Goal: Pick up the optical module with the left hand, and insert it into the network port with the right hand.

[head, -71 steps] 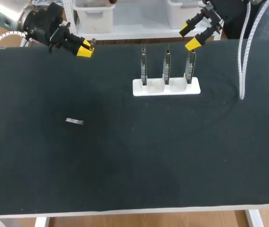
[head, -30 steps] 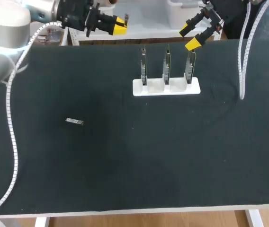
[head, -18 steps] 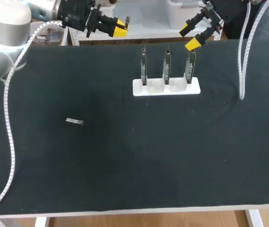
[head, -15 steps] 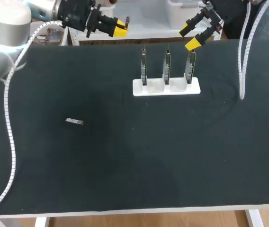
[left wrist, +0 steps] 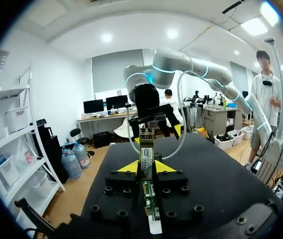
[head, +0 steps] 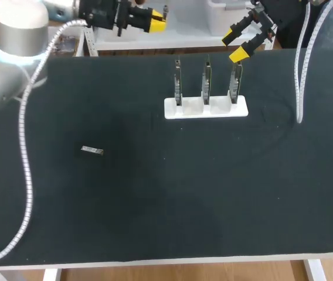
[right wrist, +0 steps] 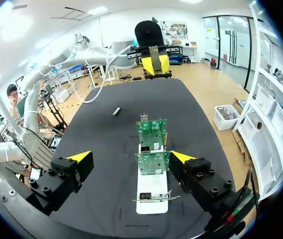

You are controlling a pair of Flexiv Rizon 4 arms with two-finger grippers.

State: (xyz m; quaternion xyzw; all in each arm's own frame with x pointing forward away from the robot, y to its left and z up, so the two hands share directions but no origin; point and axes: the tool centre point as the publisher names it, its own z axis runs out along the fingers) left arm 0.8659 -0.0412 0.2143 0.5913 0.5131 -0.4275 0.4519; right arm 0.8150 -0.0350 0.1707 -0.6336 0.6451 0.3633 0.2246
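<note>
My left gripper (head: 157, 20) hangs beyond the table's far left edge, shut on a slim metal optical module (left wrist: 146, 149) that stands upright between its yellow tips (left wrist: 146, 167). The right wrist view shows the same left gripper (right wrist: 154, 63) far across the table. A second small silver module (head: 92, 150) lies flat on the black mat at the left, also the small silver module (right wrist: 115, 112) ahead of the cards. My right gripper (head: 240, 44) stands open above the far right, its fingers (right wrist: 130, 158) spread well behind the green network cards (right wrist: 151, 162).
A white holder (head: 206, 108) at the back middle carries three upright network cards (head: 206, 82). The right arm's white cable (head: 299, 82) hangs down onto the mat at the far right. The mat's front edge (head: 166, 257) runs along the near side.
My left arm has moved up and to the right beyond the far edge, still holding its module. The right arm and the module on the mat have not moved.
</note>
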